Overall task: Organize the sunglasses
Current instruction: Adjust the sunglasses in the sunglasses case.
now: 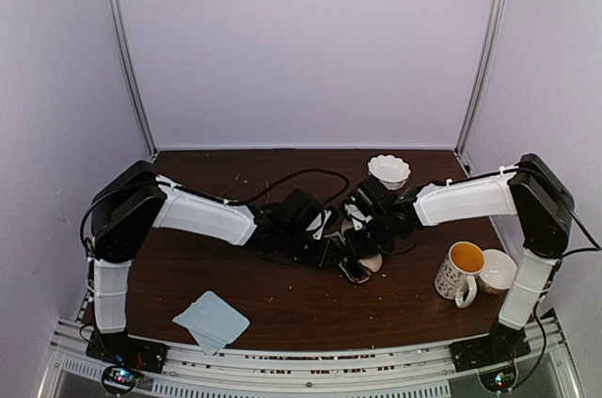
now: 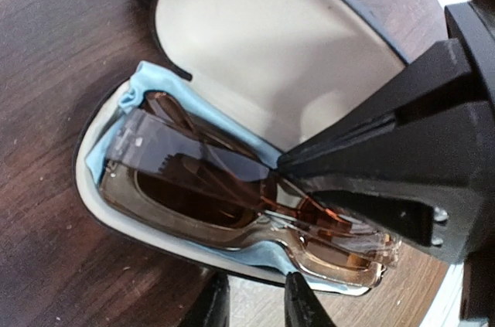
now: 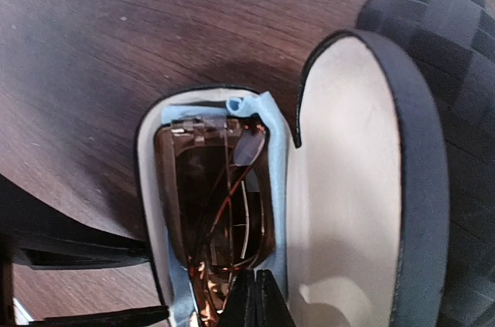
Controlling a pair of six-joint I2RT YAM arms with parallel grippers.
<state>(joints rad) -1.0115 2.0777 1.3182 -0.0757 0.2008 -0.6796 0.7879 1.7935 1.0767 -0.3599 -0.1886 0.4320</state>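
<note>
From above, the left arm [image 1: 202,214] and right arm [image 1: 466,200] meet over the open case [image 1: 356,269] in the middle of the counter [image 1: 282,309]. A spare cloth [image 1: 212,320] lies apart near the front. In the left wrist view the sunglasses [image 2: 216,188] lie inside the case on a blue cloth [image 2: 131,99]. The left end effector [image 2: 255,300] sits by the case's edge, a little open, and I cannot tell if it pinches it. In the right wrist view the right end effector [image 3: 255,288] is squeezed shut, its tip touching the sunglasses. Packing looks nearly done, but the lid [image 3: 348,172] is not closed yet.

Open cream-lined case [image 2: 271,49]; light-blue cloth [image 1: 211,320]; mug [image 1: 460,271] beside saucer [image 1: 499,271]; white bowl [image 1: 388,170]
</note>
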